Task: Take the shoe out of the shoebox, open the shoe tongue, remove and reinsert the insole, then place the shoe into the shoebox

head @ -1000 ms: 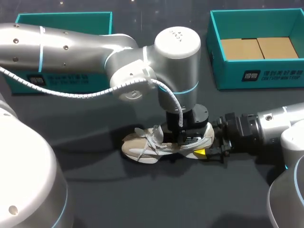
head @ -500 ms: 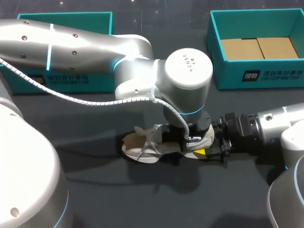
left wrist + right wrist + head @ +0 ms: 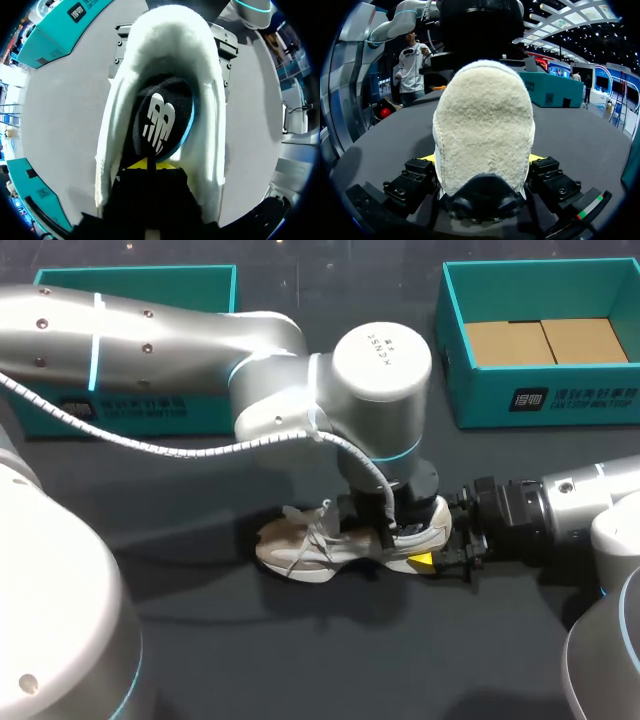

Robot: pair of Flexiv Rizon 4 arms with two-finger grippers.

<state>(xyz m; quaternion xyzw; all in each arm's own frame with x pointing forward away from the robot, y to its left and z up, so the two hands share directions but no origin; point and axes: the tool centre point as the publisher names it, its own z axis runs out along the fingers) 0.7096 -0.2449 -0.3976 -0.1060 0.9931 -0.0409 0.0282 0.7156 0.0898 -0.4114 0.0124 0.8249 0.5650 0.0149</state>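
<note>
lying on its sole mid-table (image 3: pixel 300 640), the shoe (image 3: pixel 305 550) runs left to right, toe left, its heel clamped between the right gripper (image 3: pixel 482 159) fingers, while the left gripper (image 3: pixel 150 166) dips into its opening, finger spacing unclear.

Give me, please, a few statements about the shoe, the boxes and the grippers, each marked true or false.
1. The shoe lies on the table, outside the left box and the right box. True.
2. The right gripper holds the shoe by its toe. False: it is shut on the heel.
3. The left gripper reaches down into the shoe's opening. True.
4. The insole lies on the table beside the shoe. False: it is inside the shoe.
5. The right box holds brown cardboard. True.
</note>
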